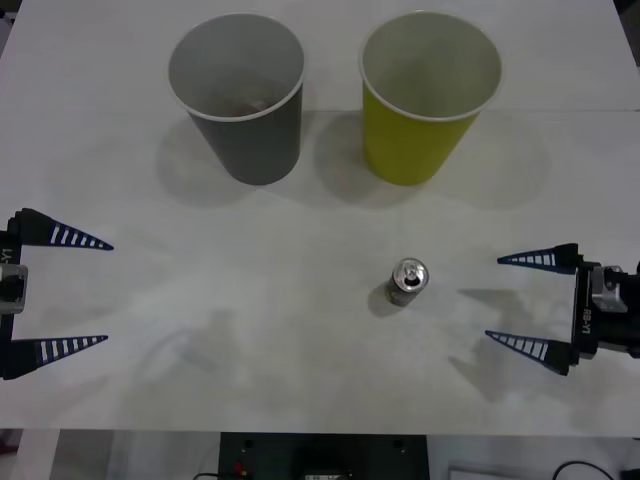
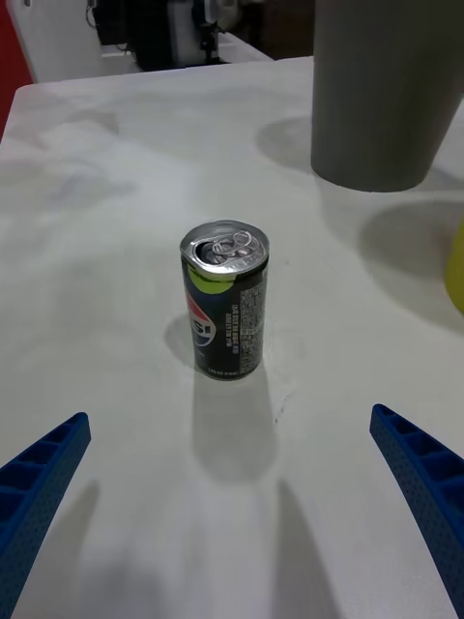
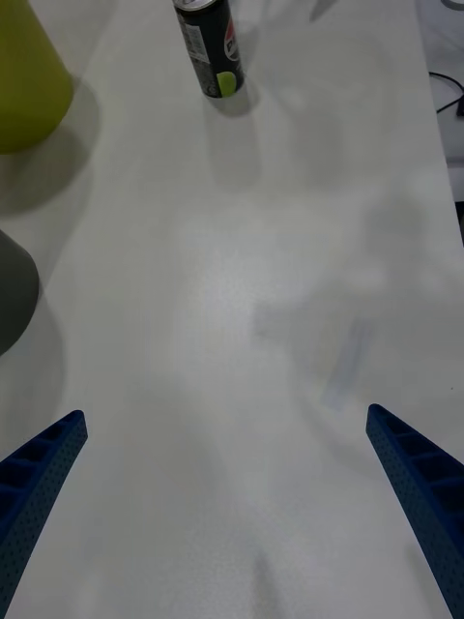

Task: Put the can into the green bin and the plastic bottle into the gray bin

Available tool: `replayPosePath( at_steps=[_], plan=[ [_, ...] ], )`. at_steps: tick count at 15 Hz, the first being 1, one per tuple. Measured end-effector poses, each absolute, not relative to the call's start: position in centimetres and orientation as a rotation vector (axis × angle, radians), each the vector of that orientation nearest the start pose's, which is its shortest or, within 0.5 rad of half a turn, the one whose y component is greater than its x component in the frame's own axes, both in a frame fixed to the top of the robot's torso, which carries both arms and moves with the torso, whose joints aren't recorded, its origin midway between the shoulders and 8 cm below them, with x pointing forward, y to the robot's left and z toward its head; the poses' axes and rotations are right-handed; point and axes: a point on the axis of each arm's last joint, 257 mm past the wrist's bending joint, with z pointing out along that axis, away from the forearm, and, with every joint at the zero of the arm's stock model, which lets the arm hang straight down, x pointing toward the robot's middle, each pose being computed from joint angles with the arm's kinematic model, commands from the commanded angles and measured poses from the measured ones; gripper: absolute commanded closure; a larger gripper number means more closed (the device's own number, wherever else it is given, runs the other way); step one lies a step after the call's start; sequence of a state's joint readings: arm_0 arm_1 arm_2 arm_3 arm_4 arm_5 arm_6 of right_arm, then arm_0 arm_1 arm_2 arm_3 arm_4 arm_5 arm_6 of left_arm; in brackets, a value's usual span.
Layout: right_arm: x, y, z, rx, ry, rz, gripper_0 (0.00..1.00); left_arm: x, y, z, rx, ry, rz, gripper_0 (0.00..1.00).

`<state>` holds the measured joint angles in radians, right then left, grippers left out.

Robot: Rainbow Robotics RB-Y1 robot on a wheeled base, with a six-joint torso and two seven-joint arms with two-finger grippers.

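Your right claw (image 1: pixel 520 315) is spread wide and empty, and the can (image 1: pixel 407 282) stands upright on the bench (image 1: pixel 250 380) just ahead of its fingertips, long axis vertical, roughly centred between them in the right wrist view. Your left claw (image 1: pixel 95 292), also spread, sits well apart. The green bin (image 1: pixel 425 100) lies beyond the can, the gray bin (image 1: pixel 240 100) beside it.

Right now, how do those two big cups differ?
The gray bin is dark gray; the green bin is yellow-green. The gray bin stands on the robot's left, the green bin on its right, nearer the can. Both are upright, tapered and about the same size.
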<state>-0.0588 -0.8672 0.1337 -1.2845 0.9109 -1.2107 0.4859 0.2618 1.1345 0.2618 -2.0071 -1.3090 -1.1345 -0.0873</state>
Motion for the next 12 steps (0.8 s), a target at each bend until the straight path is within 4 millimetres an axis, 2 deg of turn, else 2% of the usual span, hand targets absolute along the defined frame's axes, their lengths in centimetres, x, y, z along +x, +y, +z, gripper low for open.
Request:
replayPosePath(
  at_steps=[6,12],
  plan=[
    [40.2,-22.6,-27.5,-1.196,1.393,0.624,0.0,34.1,28.6,-16.7,1.762,1.444,-0.118,0.0],
    [41.7,-18.7,-28.4,-1.137,1.369,0.652,0.0,34.1,28.6,-16.7,1.762,1.444,-0.118,0.0]
  ],
)
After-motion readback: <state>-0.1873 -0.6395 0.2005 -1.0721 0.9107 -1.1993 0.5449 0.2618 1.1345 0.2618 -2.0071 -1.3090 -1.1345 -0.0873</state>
